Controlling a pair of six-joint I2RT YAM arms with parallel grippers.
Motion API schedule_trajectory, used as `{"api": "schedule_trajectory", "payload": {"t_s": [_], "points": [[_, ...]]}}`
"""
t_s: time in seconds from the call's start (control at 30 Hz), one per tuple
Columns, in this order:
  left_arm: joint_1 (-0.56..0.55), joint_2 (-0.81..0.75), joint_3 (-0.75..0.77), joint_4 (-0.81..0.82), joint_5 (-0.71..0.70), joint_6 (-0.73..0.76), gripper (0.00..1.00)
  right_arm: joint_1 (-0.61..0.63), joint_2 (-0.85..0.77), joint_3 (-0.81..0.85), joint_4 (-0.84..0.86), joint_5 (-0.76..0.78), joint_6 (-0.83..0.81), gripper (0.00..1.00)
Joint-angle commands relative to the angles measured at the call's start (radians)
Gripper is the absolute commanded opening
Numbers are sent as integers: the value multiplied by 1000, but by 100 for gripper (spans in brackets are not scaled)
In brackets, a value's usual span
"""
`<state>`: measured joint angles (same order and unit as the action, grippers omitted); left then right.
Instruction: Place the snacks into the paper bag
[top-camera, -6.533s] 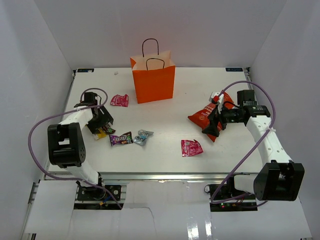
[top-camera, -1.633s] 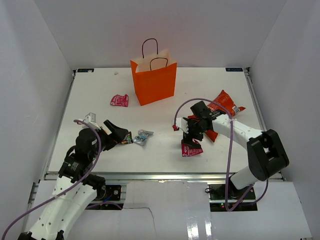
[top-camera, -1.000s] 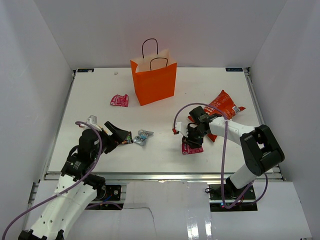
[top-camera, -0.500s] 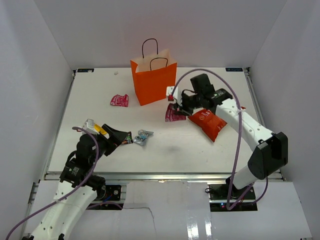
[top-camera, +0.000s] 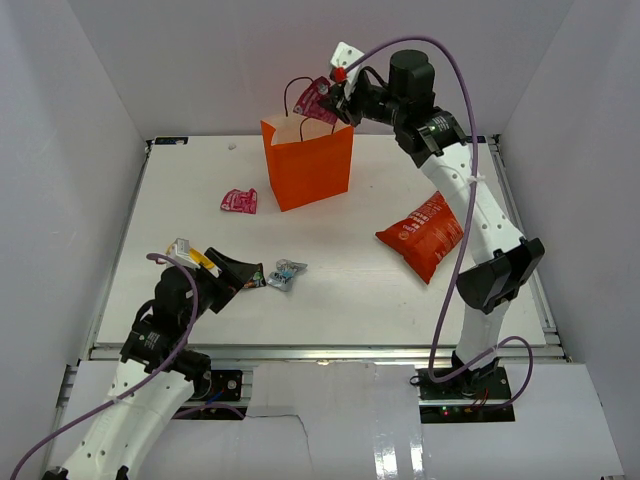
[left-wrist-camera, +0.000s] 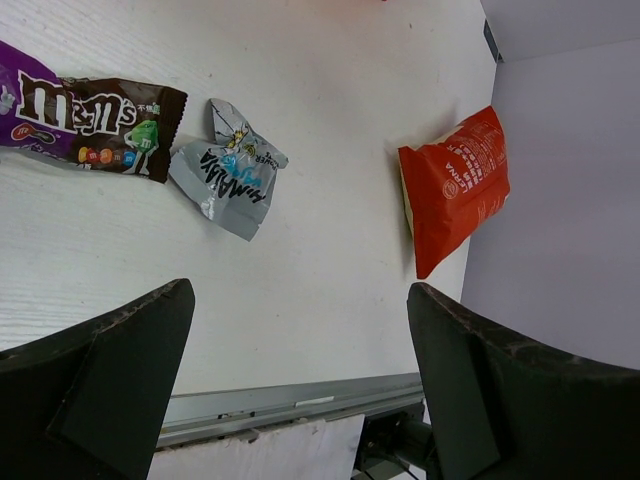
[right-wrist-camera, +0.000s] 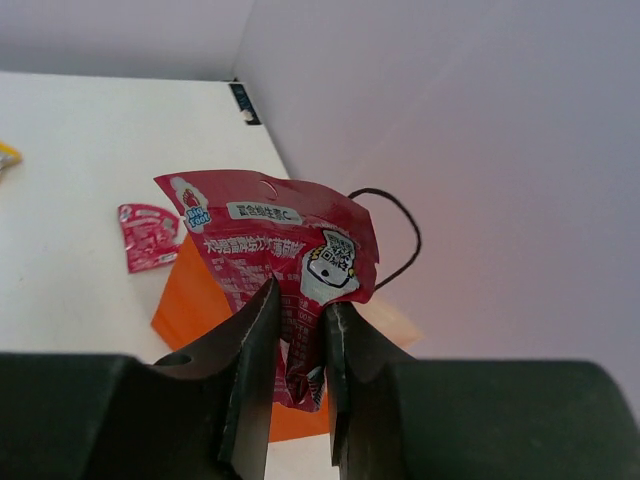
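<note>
Your right gripper (top-camera: 335, 98) is high in the upper middle of the top view, its fingers clamped on the lower edge of a pink packet (top-camera: 316, 100). In the right wrist view the packet stands up between the two fingers in the centre of the frame, with the orange of the bag (top-camera: 308, 165) showing behind and below it. From the top view the packet hangs in the air just above the bag's open mouth, beside the black handles (top-camera: 301, 95), and is not inside it. The bag stands upright at the back centre of the table (top-camera: 340, 290). Your left gripper (top-camera: 240, 273) is held well above the table at the lower left of the top view, its fingers spread wide apart and holding nothing. The left wrist view shows the purple packet (left-wrist-camera: 90, 118) at the upper left of that frame and the silver packet (left-wrist-camera: 228, 170) just right of it, both flat on the table ahead of the fingers. The chip bag (top-camera: 425, 233) lies flat at the right of centre, well apart from the paper bag. A second pink packet (top-camera: 239, 201) lies left of the bag. A strip of yellow (top-camera: 202, 259) shows beside your left arm; you cannot tell more of it.
</note>
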<state>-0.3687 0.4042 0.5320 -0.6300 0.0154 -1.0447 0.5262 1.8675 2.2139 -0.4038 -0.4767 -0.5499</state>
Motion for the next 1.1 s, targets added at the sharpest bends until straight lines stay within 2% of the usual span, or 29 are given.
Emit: {"api": "schedule_trajectory", "payload": {"t_s": [0.0,0.33,0.83,0.93,1.03,1.07], "points": [[-1,5,-1,-14,5,-23,98,-9,10,29,198,67,73,8],[-1,51,19,-13,11,-23,98,-57,151,55,379,130,77,9],[-1,30,10,-30,12,-48,98,-81,209,-45,392,63,100,16],[-1,33,13,-28,14,-46,98,-80,211,-59,392,53,100,20],[-1,35,13,-28,14,-49,98,-80,220,-60,387,62,100,28],[-1,33,13,-30,12,-52,98,-81,222,-63,384,66,96,37]]}}
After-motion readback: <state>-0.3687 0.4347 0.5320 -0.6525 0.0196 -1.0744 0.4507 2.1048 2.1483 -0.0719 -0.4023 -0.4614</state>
